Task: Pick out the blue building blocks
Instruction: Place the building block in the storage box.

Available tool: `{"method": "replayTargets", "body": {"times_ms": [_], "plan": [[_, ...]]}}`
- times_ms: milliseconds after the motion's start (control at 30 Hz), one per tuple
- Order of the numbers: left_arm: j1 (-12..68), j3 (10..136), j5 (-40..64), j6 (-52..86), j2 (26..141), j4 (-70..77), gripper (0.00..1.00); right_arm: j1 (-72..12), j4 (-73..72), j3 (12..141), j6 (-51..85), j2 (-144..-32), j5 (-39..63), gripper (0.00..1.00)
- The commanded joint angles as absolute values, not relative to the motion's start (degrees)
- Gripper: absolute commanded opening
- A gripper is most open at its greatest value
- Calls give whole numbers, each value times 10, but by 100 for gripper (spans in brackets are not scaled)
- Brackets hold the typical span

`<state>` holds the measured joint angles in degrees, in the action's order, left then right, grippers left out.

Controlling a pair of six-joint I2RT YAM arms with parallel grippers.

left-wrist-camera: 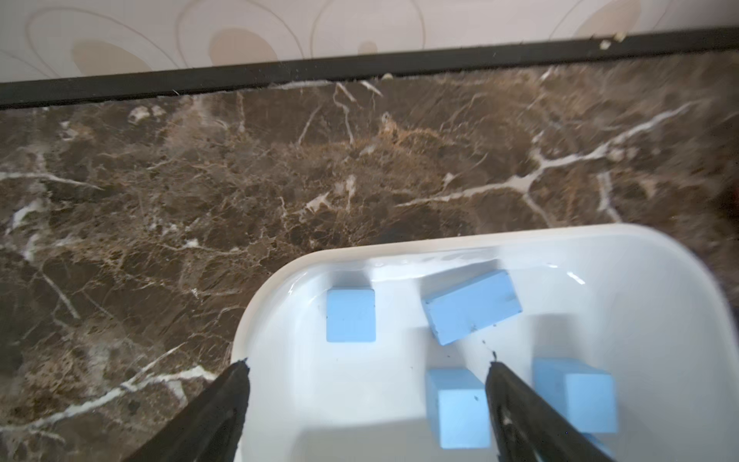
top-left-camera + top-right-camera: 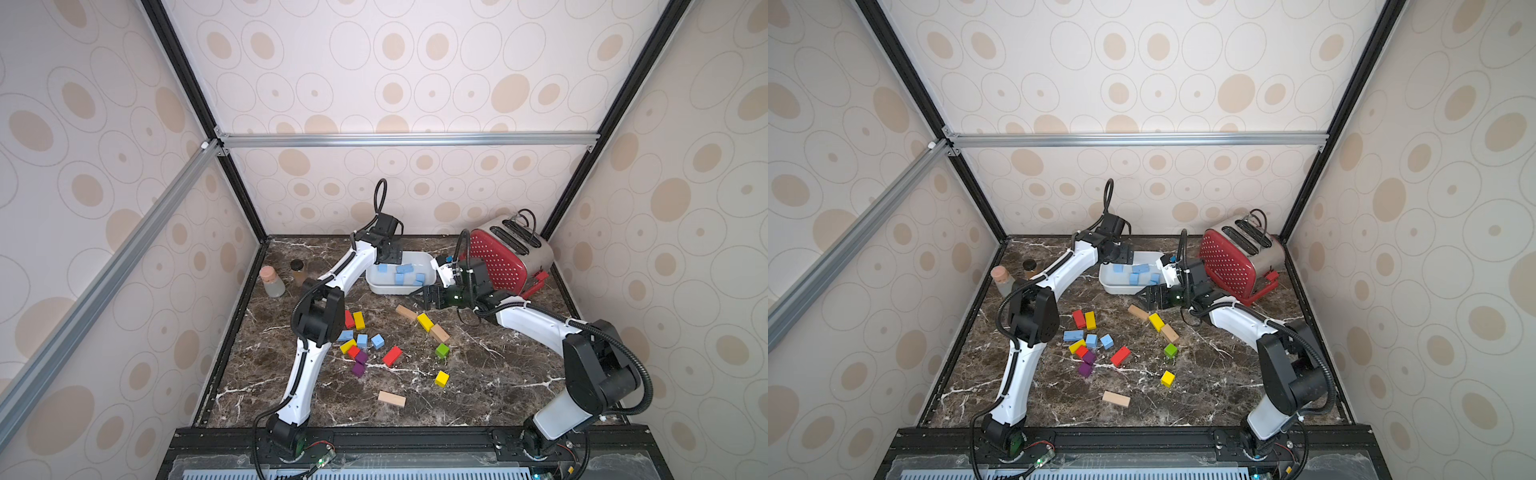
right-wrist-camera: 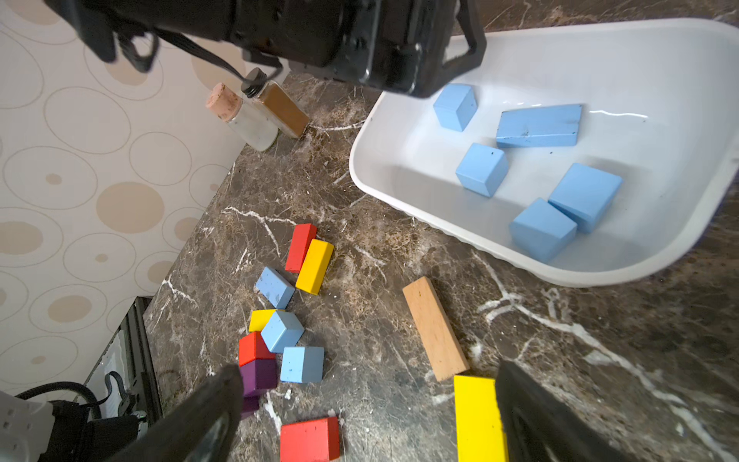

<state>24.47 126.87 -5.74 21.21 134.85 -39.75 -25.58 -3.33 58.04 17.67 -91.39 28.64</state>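
The left gripper (image 1: pixel 367 366) hangs over one end of the white tray (image 1: pixel 280 276), its jaws spread wide with nothing between them. Under it, on the tray floor, lie five blue blocks (image 3: pixel 482 170): one long bar and several cubes (the piece touching the cube nearest the front wall may be a second bar, the angle makes it hard to say).

The right gripper (image 3: pixel 370 370) hovers above the table (image 2: pixel 478 374) just off the tray's front edge, jaws also wide apart and empty. Below it lie a wooden bar (image 3: pixel 434 328) and, touching the bar's end, a yellow bar (image 3: pixel 476 416).

Farther out, near the left arm's elbow, three loose blue blocks (image 2: pixel 362 340) sit on the table in a jumble of red, yellow and purple blocks (image 2: pixel 359 362). A green cube (image 2: pixel 442 351), a yellow cube (image 2: pixel 441 378) and another wooden bar (image 2: pixel 391 398) lie apart. A red toaster (image 2: pixel 505 259) leans in the back right corner; two small bottles (image 2: pixel 272 280) stand by the left wall.
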Motion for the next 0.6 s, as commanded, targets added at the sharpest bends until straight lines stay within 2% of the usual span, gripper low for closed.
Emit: {"method": "replayTargets", "body": {"times_ms": [0,267,567], "plan": [[243,1253,-69,208,1296,-412,99,-253,5,582,158,-883,283,100],[243,1183,-76,200,1181,-412,99,-262,56,584,144,-836,264,100],[245,1045,-97,196,1032,-433,99,-296,109,591,131,-802,236,100]]}}
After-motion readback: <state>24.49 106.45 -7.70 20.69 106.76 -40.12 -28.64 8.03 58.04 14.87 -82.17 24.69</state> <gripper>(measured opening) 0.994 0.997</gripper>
